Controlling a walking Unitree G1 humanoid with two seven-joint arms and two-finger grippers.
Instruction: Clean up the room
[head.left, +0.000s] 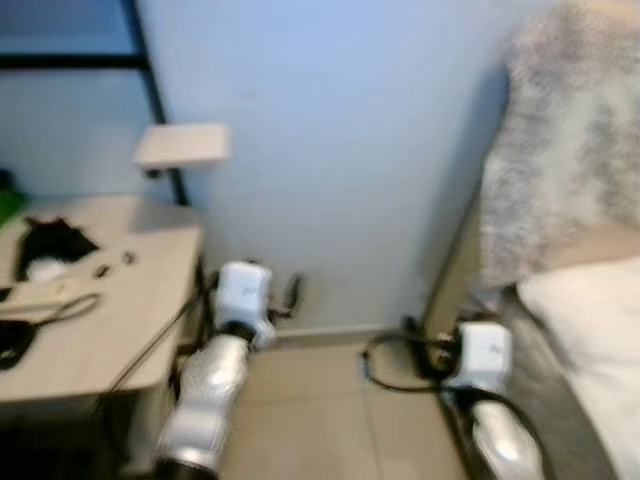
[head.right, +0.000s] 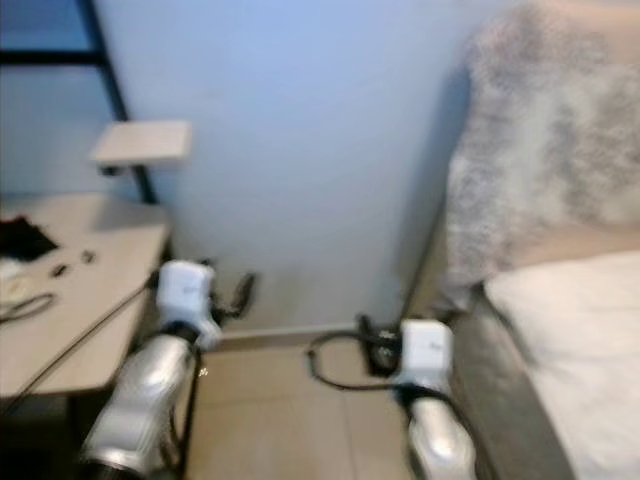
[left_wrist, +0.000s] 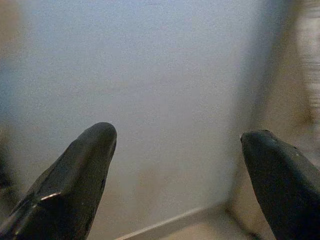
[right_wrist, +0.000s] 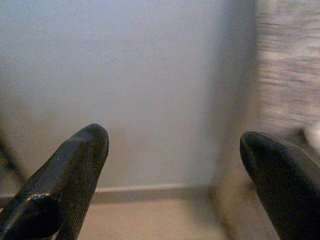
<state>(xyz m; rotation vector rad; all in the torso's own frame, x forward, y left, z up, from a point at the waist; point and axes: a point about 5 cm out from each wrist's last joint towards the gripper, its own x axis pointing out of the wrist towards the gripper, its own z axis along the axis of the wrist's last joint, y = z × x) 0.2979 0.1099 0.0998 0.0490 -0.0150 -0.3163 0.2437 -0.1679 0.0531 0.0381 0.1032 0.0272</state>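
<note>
A blurred corner is faced: the bed (head.left: 590, 330) with its mottled blanket (head.left: 570, 140) lies to the right, the desk (head.left: 110, 330) to the left. On the desk are a black cloth (head.left: 55, 240), judged soft, light and easily pinched at a raised fold, and a limp cable (head.left: 60, 310), best taken mid-loop. The left claw (left_wrist: 175, 170) and right claw (right_wrist: 172, 175) are both spread and empty, held low toward the wall (head.left: 330, 150).

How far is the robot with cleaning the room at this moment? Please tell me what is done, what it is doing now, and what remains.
Nothing looks done yet. The desk still carries a black cloth-like item, a cable and small bits. Nothing is in hand: the left claw and right claw are both open and empty, facing the blue wall between desk and bed. The tidying remains.
</note>
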